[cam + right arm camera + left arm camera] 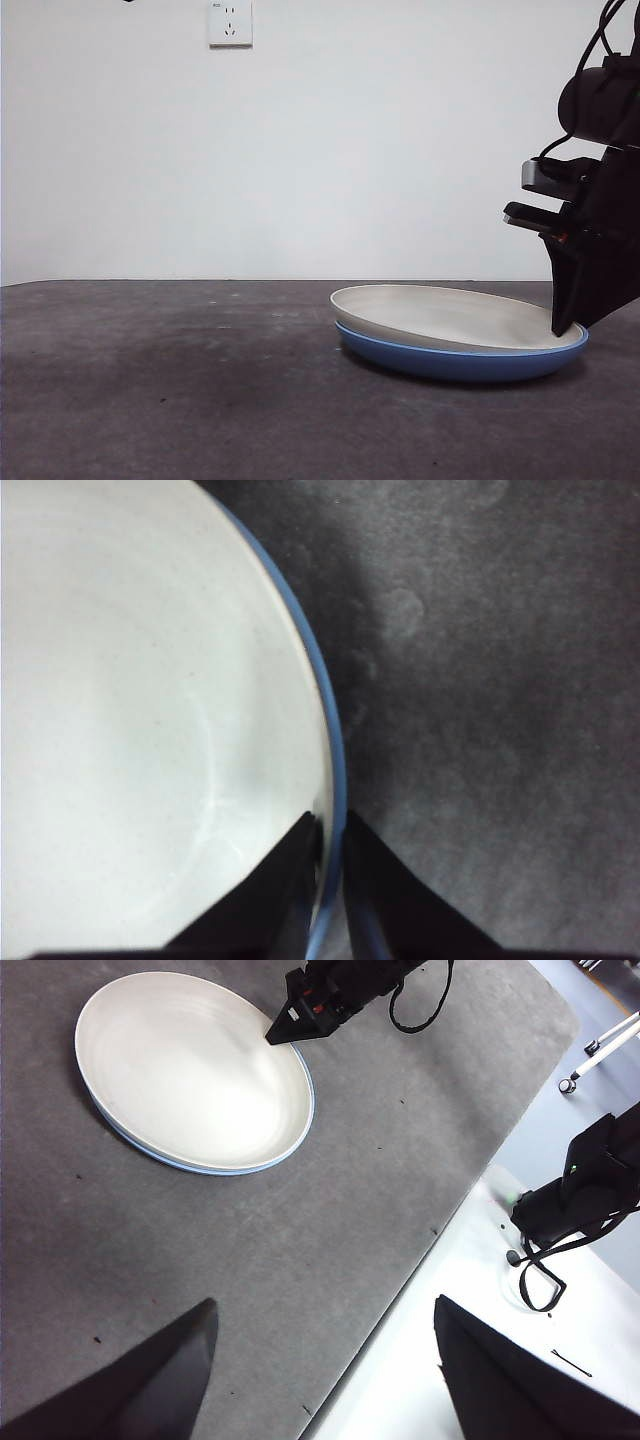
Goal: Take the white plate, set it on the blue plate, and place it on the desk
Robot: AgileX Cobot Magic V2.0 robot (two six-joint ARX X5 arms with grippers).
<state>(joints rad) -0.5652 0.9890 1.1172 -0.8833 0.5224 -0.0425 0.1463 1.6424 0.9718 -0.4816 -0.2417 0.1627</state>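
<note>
Right gripper (328, 880) has its fingers pinched on the right-hand rims of the white and blue plates together, one finger inside the rims, one outside, arm angled down from the upper right. The white plate sits nested in the blue plate (460, 362) on the counter (160, 380), with bare counter stretching left. Left gripper (325, 1360) hangs high and well apart, fingers spread wide.

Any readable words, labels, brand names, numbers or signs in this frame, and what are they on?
None can be read.
The white plate and blue plate are plain.
The wall socket has slots only, no legible marking.
The right claw, at the plates' rim, shows a small red spot, too small to read.
The desk bears no text.
</note>
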